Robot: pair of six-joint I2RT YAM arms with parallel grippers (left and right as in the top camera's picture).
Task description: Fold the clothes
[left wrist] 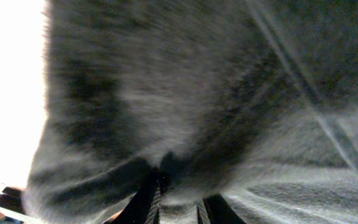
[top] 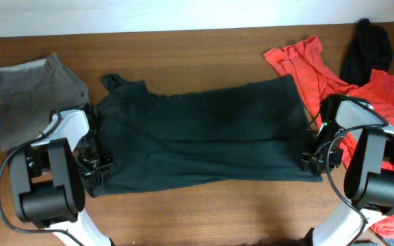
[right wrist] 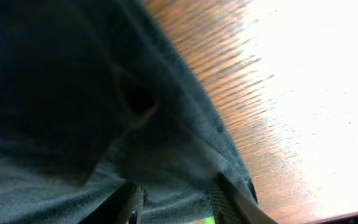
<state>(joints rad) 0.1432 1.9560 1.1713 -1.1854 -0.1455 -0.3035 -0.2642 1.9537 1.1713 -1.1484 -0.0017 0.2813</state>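
Garment: the dark green cotton T-shirt (top: 204, 133) lies spread across the middle of the brown wooden table (top: 204, 212).
Left gripper (left wrist: 176, 202): part open at the shirt's left near edge.
Right gripper (right wrist: 179, 198): part open at the shirt's right near corner.
Open room: bare wood runs along the near and far edges.
Crowded edges: crumpled grey-brown shorts (top: 26, 92) sit at the left edge, with a red-orange garment (top: 306, 68) and a black cloth (top: 366, 48) at the far right corner.

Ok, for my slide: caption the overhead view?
Left arm and right arm are at opposite ends of a dark shirt on the table.
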